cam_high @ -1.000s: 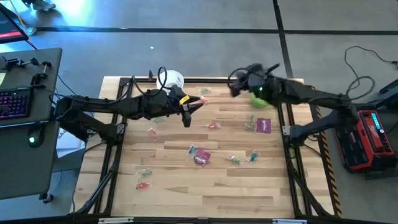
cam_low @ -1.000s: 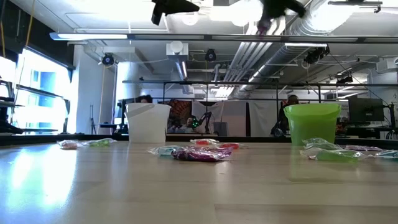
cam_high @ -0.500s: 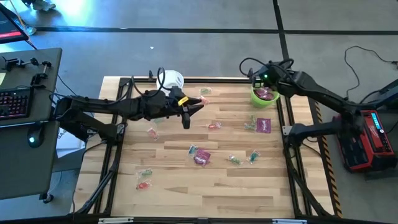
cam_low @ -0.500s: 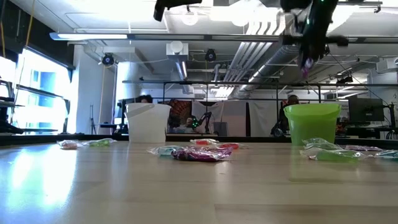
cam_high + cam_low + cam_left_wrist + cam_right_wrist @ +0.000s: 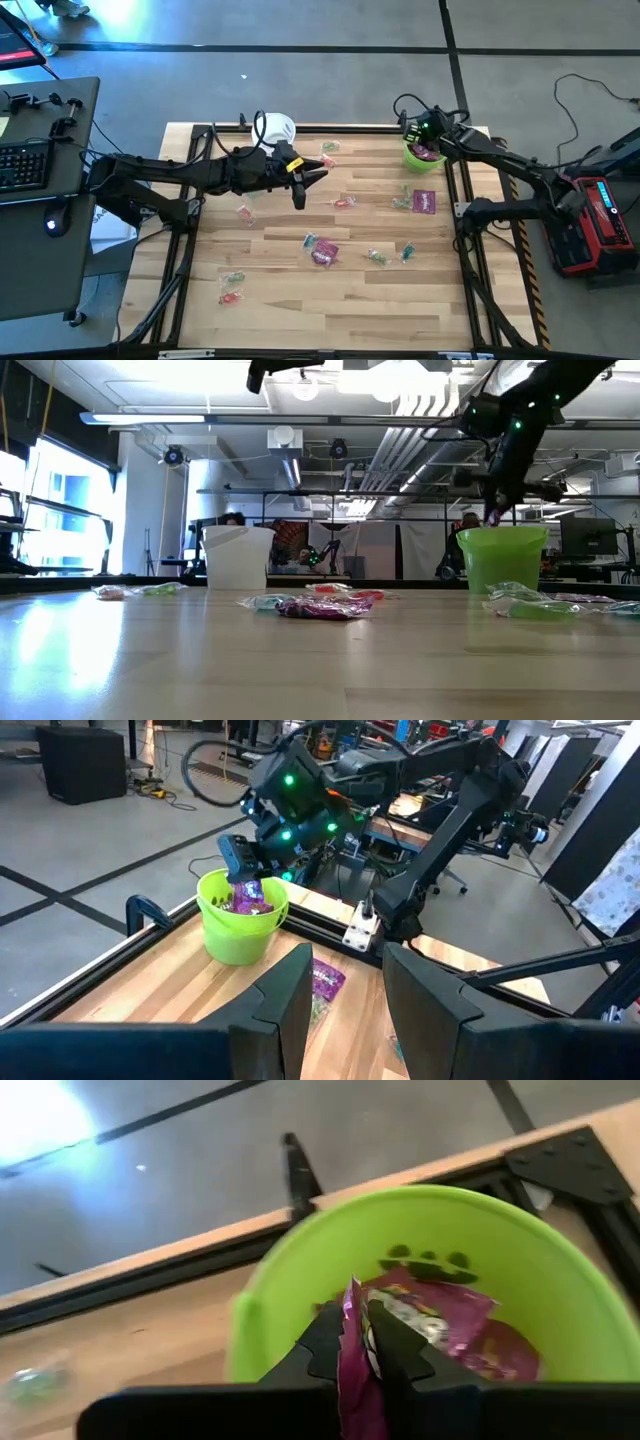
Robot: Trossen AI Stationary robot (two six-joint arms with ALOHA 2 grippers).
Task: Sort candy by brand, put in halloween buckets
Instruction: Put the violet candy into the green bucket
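My right gripper hangs over the lime green bucket at the table's far right corner, shut on a magenta candy packet. More magenta packets lie inside this bucket. The white bucket stands at the far edge, left of centre. My left gripper is held above the table near the white bucket, open, nothing between its fingers. Loose candy lies on the wood: magenta packets and small clear-wrapped pieces. My right gripper pinches the magenta packet between its two fingers, with one edge of the packet showing past the fingertips. The fingers slant down from above the bucket. The packet hangs below them, lifted clear, right at the green bucket's mouth.
The table's black frame rail runs just right of the green bucket. A red box and cables lie beyond the right edge, and a desk with a keyboard stands at the left. The near half of the table holds only a few candies.
My right gripper has swung from left of the green bucket toward the table's right edge and come down over the bucket, tipping to point downward. The magenta packet went with it and now hangs at the bucket's mouth.
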